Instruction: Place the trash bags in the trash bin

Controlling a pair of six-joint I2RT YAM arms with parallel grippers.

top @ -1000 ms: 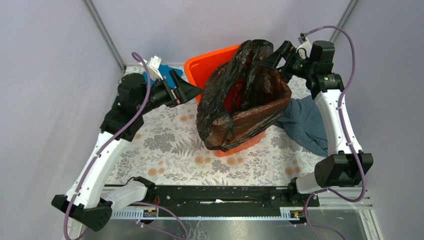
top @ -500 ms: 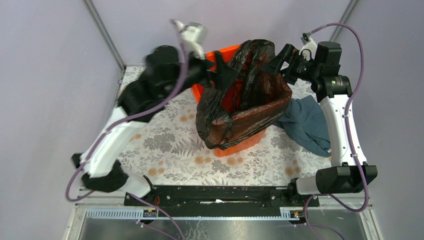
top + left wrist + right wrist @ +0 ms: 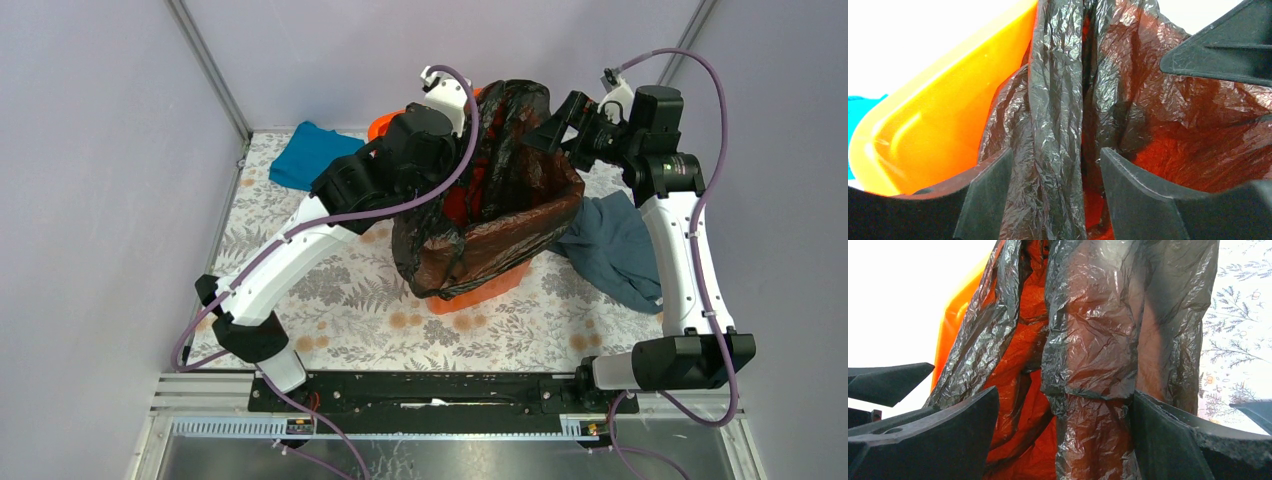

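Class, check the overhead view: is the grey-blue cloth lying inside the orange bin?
No: the grey-blue cloth lies on the table, to the right of the orange bin and outside its walls.

We see white link shells and black joint housings on the left arm (image 3: 290,250) and right arm (image 3: 675,250). Behind the left pincer (image 3: 1055,152) and right pincer (image 3: 1065,392) trails a purple cable (image 3: 655,52). The fingers (image 3: 983,200) are matte black wedges.

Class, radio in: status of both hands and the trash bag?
Left hand open astride a trash bag fold. Right hand open, likewise. Bag partly in bin. Nothing blocking.
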